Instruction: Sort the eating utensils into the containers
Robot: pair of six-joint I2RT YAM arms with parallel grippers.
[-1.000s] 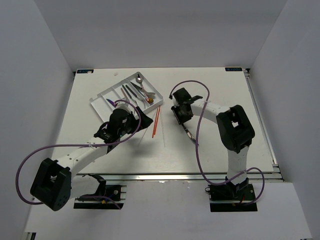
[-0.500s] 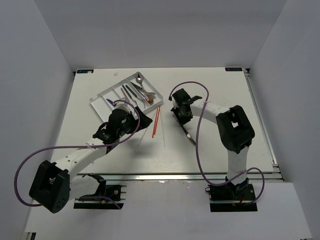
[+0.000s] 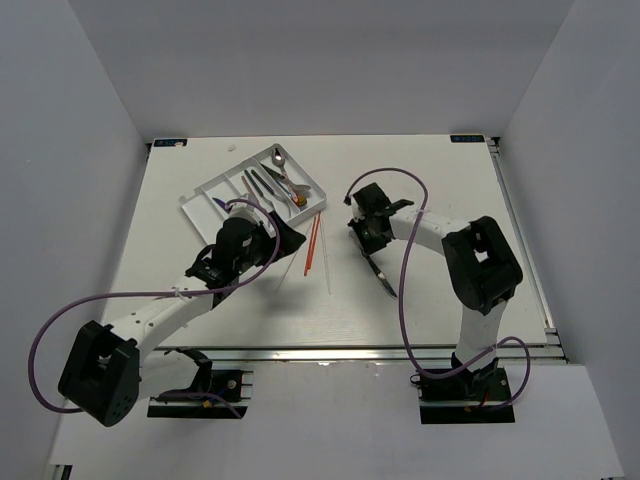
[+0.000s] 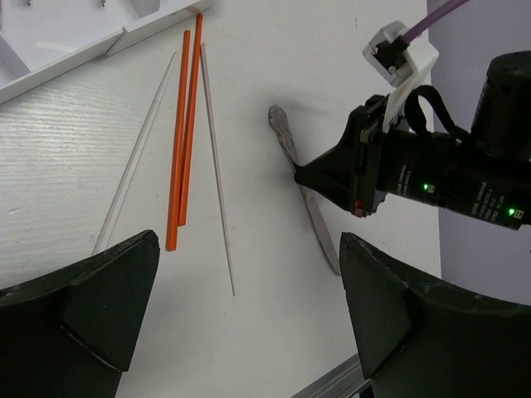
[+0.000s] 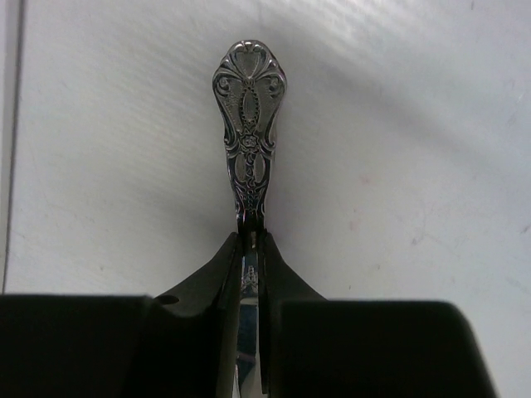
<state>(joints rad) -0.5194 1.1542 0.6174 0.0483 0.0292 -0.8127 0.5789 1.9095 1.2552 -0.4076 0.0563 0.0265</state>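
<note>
A silver knife with an ornate handle [image 5: 249, 124] lies on the table right of centre [image 3: 378, 270]. My right gripper [image 5: 251, 240] is shut on its handle, low at the table; it also shows in the left wrist view [image 4: 309, 176]. Two orange-red chopsticks [image 4: 184, 133] and two pale chopsticks [image 4: 217, 174] lie side by side at mid-table [image 3: 314, 243]. The white tray [image 3: 190, 205] at back left holds several utensils, among them a silver spoon [image 3: 279, 157]. My left gripper [image 4: 249, 323] is open and empty, hovering above the chopsticks near the tray's near corner [image 3: 285, 235].
The tray's near wall [image 4: 83, 50] sits just beyond the chopstick ends. The right arm's purple cable [image 3: 400, 290] loops over the table right of the knife. The table's metal front edge [image 4: 332, 381] is well in front of the left gripper, toward the arm bases.
The right arm has shifted slightly to the right with its gripper still low at the knife's handle. The left arm has hardly moved.
</note>
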